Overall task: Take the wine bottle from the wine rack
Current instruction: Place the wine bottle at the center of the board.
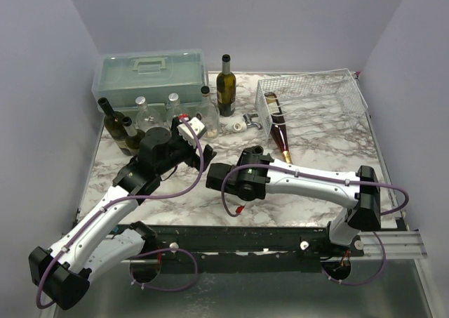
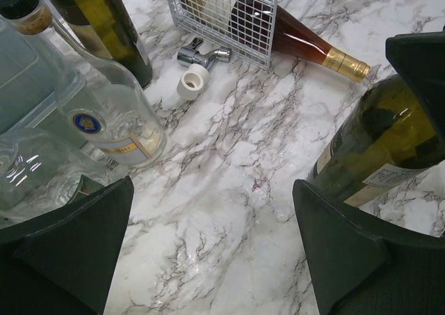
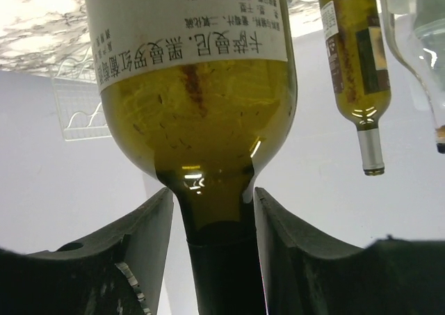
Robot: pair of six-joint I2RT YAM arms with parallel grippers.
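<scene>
The white wire wine rack (image 1: 330, 86) stands at the back right; it also shows in the left wrist view (image 2: 208, 16). An amber wine bottle (image 1: 278, 128) lies in it, its gold-foiled neck poking out of the front onto the table (image 2: 299, 40). My right gripper (image 1: 214, 172) is opening around the neck of an olive-green wine bottle (image 3: 195, 99) with a white label, out in the middle of the table, away from the rack. That bottle also shows in the left wrist view (image 2: 379, 144). My left gripper (image 2: 212, 183) is open and empty above bare marble, just left of it.
A pale green toolbox (image 1: 151, 76) stands at the back left. Clear bottles (image 1: 173, 107) and green bottles (image 1: 112, 121) stand in front of it. A dark bottle (image 1: 225, 86) stands upright at the back centre. A white cap (image 2: 192, 81) and a metal piece (image 2: 201, 54) lie by the rack.
</scene>
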